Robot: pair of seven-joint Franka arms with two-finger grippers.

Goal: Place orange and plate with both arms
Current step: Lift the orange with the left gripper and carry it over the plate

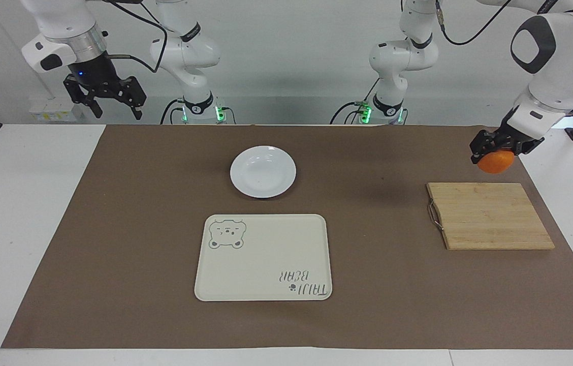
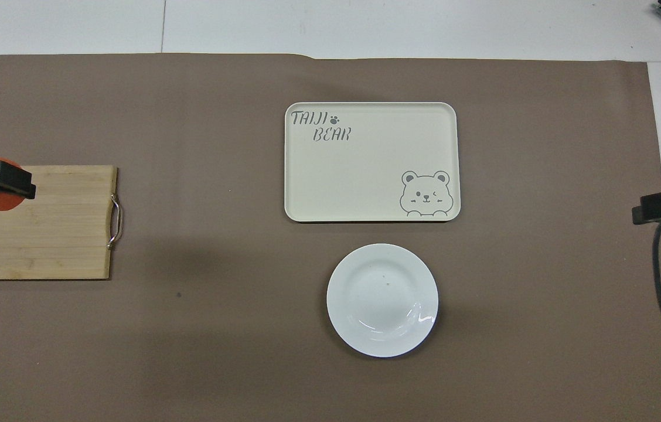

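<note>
Gripping orange (image 1: 495,161), left claw (image 1: 495,147) edge-cropped overhead

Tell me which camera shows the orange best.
The facing view: the orange hangs whole and in the air, gripped from above by the left gripper. In the overhead view it sits at the frame's edge, a finger crossing it.

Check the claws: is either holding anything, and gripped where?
The left claw holds the orange, pinched across its upper part, raised over the wooden board. The right claw is open and holds nothing, waiting up at its own end.
</note>
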